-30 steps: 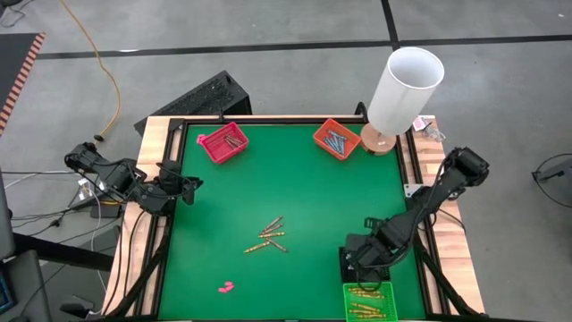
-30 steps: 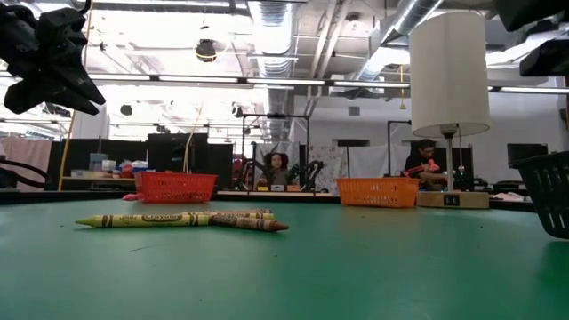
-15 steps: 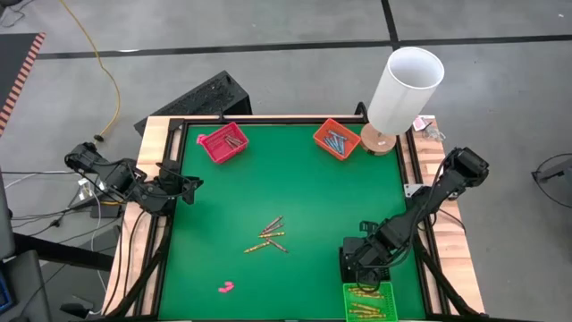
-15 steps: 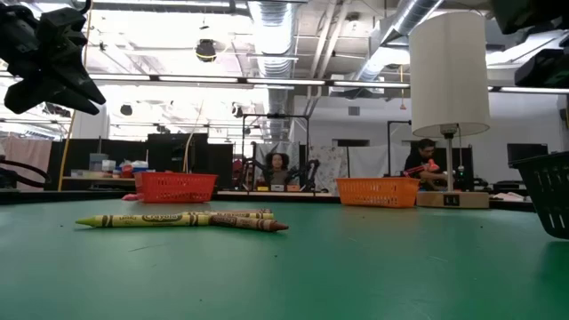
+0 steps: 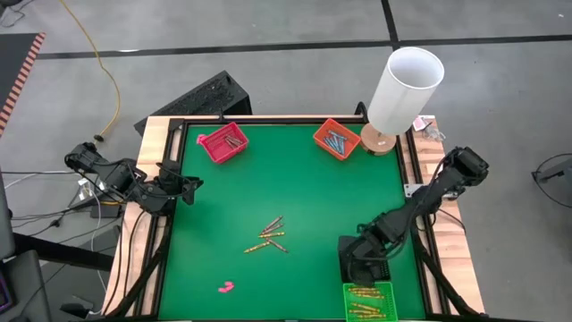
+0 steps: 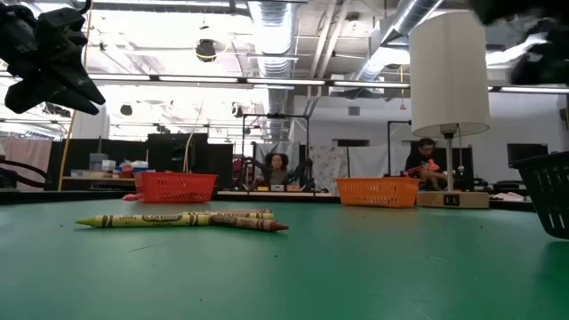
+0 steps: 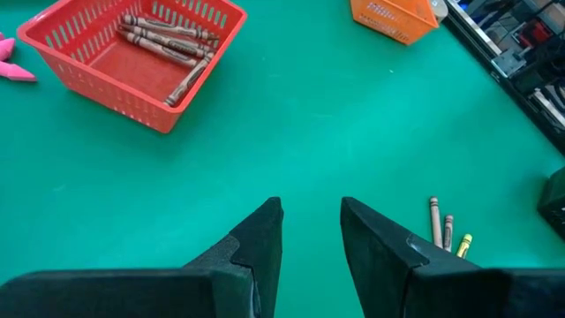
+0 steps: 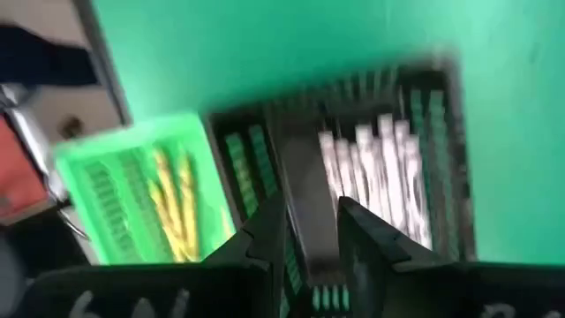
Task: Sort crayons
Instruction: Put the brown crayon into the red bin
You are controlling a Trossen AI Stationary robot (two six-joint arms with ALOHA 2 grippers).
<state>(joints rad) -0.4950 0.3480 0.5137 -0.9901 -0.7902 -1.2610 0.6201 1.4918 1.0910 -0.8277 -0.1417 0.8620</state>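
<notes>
A white lamp (image 5: 404,89) stands at the table's (image 5: 304,188) corner.

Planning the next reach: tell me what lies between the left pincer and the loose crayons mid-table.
Nothing: in the high view, only bare green mat separates the left pincer from the loose crayons. The left wrist view shows the same.

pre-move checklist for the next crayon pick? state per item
1. Right gripper empty over the black tray: ok, jaws apart, nothing between them.
2. White crayons lying inside the black tray: ok.
3. Loose crayons mid-table, nothing over them: ok.
4. Left gripper open, empty, parked at the table's left edge: ok.
5. Green tray holds yellow crayons only: ok.
6. Colour of each loose crayon: cannot tell for all.
</notes>
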